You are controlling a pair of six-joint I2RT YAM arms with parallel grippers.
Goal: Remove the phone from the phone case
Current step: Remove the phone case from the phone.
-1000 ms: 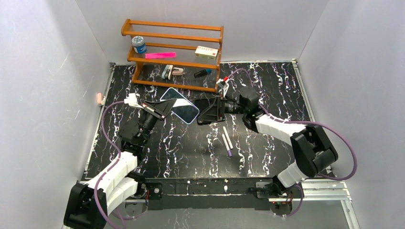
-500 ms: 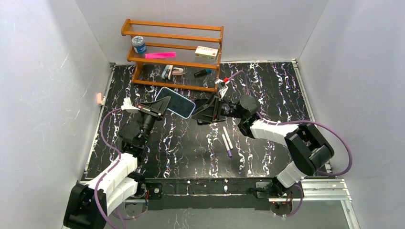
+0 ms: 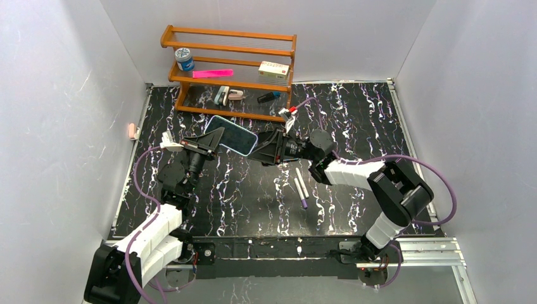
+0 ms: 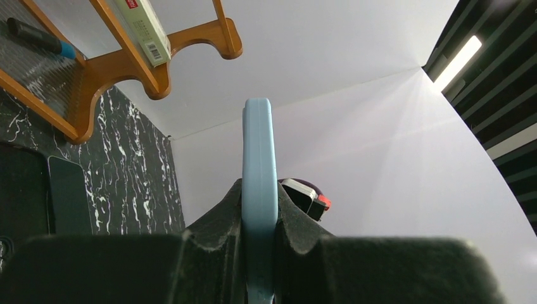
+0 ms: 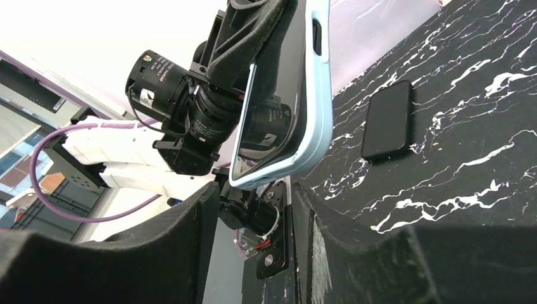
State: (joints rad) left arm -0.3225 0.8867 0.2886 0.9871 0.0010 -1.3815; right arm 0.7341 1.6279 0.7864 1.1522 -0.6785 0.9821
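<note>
My left gripper (image 3: 212,140) is squeezed shut on the light-blue phone case (image 3: 231,135). It holds the case up in the air on its edge, near the back edge of the desk and left of the middle, just in front of the wooden shelf (image 3: 228,82). The phone (image 5: 285,120) looks to be inside the case, because I can see its shiny screen in the right wrist view.

My right gripper (image 5: 256,196) is wide open and has nothing in it. One corner of the case sits just above the gap between its fingers. I cannot tell if they touch.

I think the job now is to get a good hold for peeling. I should slide the right fingers onto the soft blue rim at that corner, not onto the glass. Then I close gently and pull the rim away while the left side holds tight. If I grab the phone and case together, nothing will come apart.

A black flat slab (image 5: 386,120) lies on the desk below, and two white pens (image 3: 301,187) lie near the middle. I should stay above them.
</note>
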